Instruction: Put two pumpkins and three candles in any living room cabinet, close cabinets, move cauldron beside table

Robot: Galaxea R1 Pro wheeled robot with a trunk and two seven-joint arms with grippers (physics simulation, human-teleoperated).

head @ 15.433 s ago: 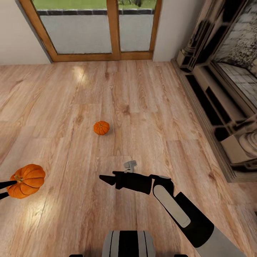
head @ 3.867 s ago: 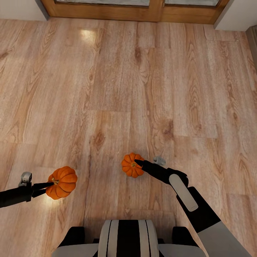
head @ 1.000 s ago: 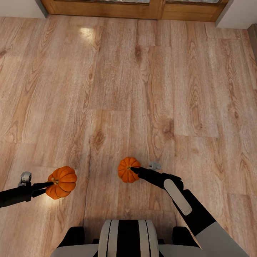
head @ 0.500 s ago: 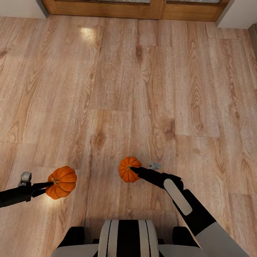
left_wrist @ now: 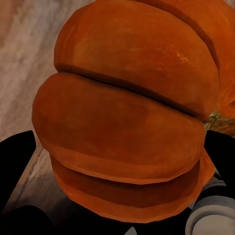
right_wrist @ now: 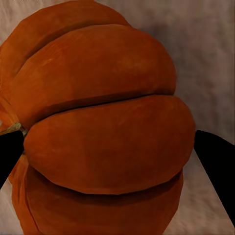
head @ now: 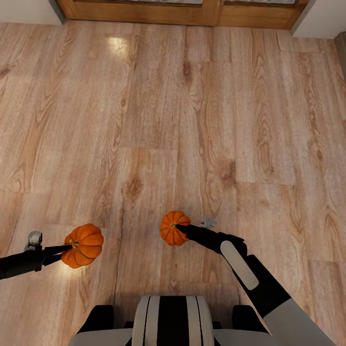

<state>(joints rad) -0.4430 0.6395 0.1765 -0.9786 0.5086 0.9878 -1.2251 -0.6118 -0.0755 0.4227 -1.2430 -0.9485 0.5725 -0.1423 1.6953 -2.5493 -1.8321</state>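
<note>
- Between the right gripper [head: 179,228] jaws, a small orange pumpkin [head: 172,228] sits low over the wooden floor [head: 192,120]; compared with four seconds ago, both have shifted slightly toward the robot's left and a little nearer its body, and over the last half second nothing has moved.
- Right wrist view: black jaw tips sit at both flanks of the second pumpkin [right_wrist: 103,127], so the jaws appear to be pinching it. Whether it has left the floor cannot be told.
- Left gripper [head: 65,248] jaws pinch the other pumpkin [head: 82,245] near its stem, unchanged from earlier pictures. In the left wrist view, that pumpkin [left_wrist: 127,112] bulges between dark jaw tips.
- Judgement: with one pumpkin in each gripper, the pickup looks done or nearly so; carrying both to a living room cabinet likely comes next.
- Each pumpkin is bright orange, round and deeply ribbed, with smooth swollen lobes and a short brownish stem showing at one edge.
- Beyond the jaws, a wooden door frame [head: 144,14] runs along the far floor edge.
</note>
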